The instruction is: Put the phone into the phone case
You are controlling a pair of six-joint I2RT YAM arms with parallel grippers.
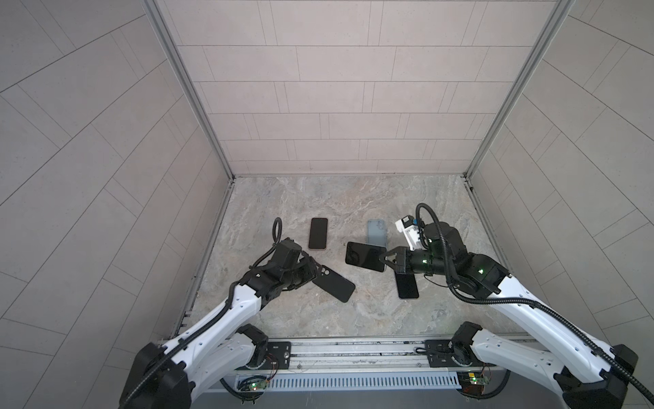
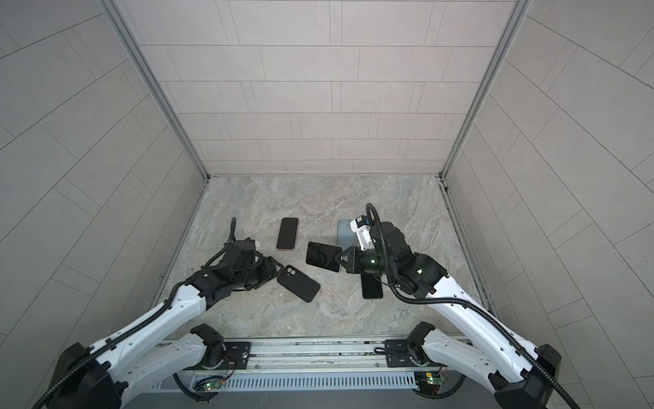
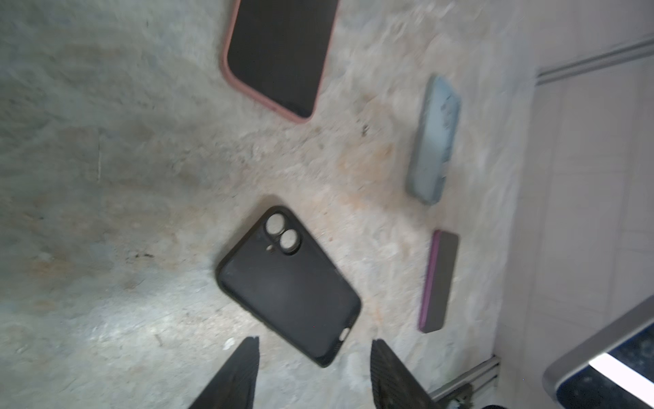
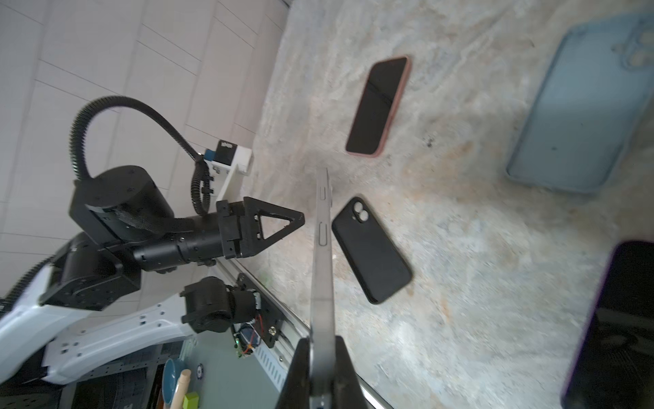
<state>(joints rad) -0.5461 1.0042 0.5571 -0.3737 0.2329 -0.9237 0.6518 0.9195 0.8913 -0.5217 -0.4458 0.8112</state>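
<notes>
Black case (image 1: 334,283) lies flat on the bench (image 1: 318,198), just beyond the left tool (image 3: 315,341), whose jaws stand apart and empty. Right tool (image 1: 385,259) pinches the phone (image 1: 364,256) by one short end, raised near the case. Glass-faced, stiff and slick, it may slip; hold that end while the soft case likely wants pinning.

The phone (image 1: 364,256) (image 2: 323,256) is dark and glossy, with a grey metal frame and side buttons along the edge that shows in the right wrist view (image 4: 323,265). It hangs tilted above the counter (image 1: 318,198), right of the middle, with one end clamped in the right tool (image 1: 384,260). The black case (image 1: 334,283) (image 2: 298,283) (image 3: 288,283) is empty. It lies flat and slantwise just left of the middle, nearer the front edge, with its two round camera holes at the far-left end.
</notes>
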